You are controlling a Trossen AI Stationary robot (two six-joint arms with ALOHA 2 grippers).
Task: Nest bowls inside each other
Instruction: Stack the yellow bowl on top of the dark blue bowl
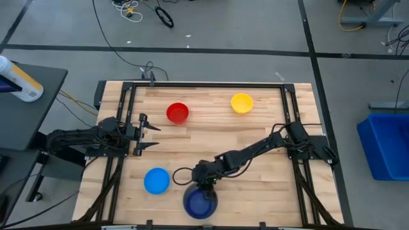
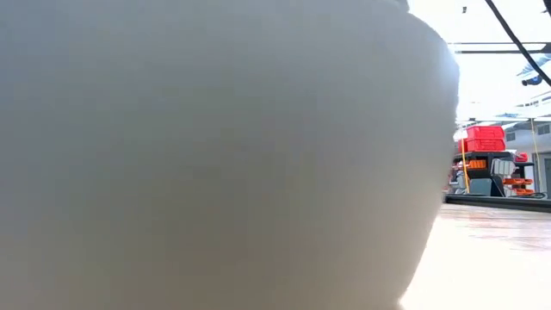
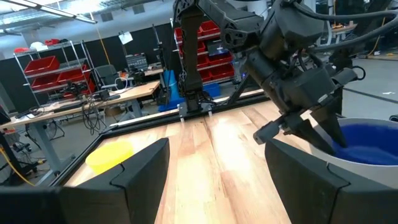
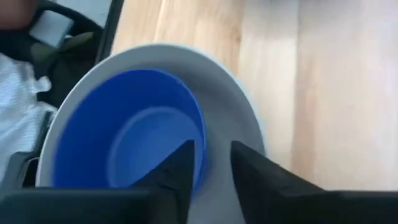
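Observation:
A dark blue bowl (image 4: pixel 124 143) sits nested in a pale grey bowl (image 4: pixel 236 106) near the table's front edge; the grey bowl's wall (image 2: pixel 215 155) fills the low view. My right gripper (image 4: pixel 211 148) slants down over them, open, with one finger inside the blue bowl and one outside its rim, over the grey bowl. A light blue bowl (image 1: pixel 156 181), a red bowl (image 1: pixel 177 113) and a yellow bowl (image 1: pixel 241 102) rest on their bases, apart on the table. My left gripper (image 1: pixel 150 135) waits open at the left. My right gripper straddles the dark blue bowl's rim (image 4: pixel 203 140) on the side away from the table's front edge, coming slanting from above. A gap shows between its fingers (image 4: pixel 183 165). Whether either finger touches the rim, I cannot tell. Both bowls sit upright on the table.
Bare wooden tabletop (image 1: pixel 255 185) lies to the right of the nested bowls and between the other bowls. A dark frame (image 1: pixel 204 84) borders the table. The stacked bowls stand close to the front edge.

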